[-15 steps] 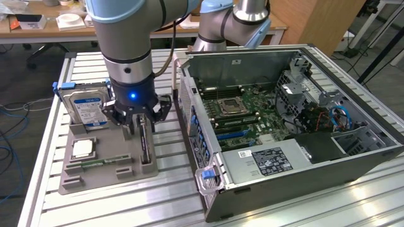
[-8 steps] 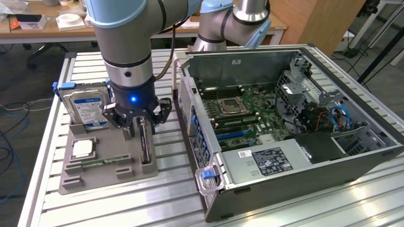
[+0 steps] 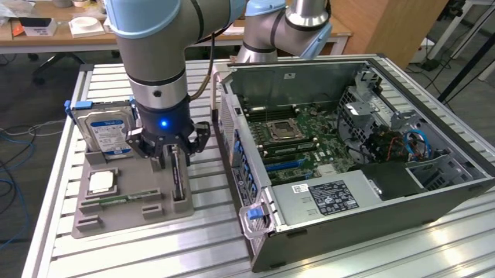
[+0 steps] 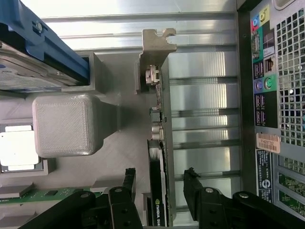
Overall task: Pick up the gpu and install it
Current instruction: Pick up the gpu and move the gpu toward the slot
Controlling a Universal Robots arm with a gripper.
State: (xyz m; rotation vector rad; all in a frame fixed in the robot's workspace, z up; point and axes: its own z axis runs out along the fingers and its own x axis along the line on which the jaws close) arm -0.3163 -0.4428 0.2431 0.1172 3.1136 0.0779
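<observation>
The gpu stands edge-on in a slot of the grey holder tray, a thin dark card. In the wrist view the gpu runs lengthwise, its metal bracket at the far end. My gripper hangs just above the card's upper end, open. In the wrist view my gripper straddles the card, one black finger on one side and the other on the opposite side, each with a small gap to the card. Nothing is held.
The open computer case lies on the slatted metal table at the exterior view's right, motherboard exposed; its rear panel is close to the card. The tray also holds a hard drive, a processor and a green memory stick.
</observation>
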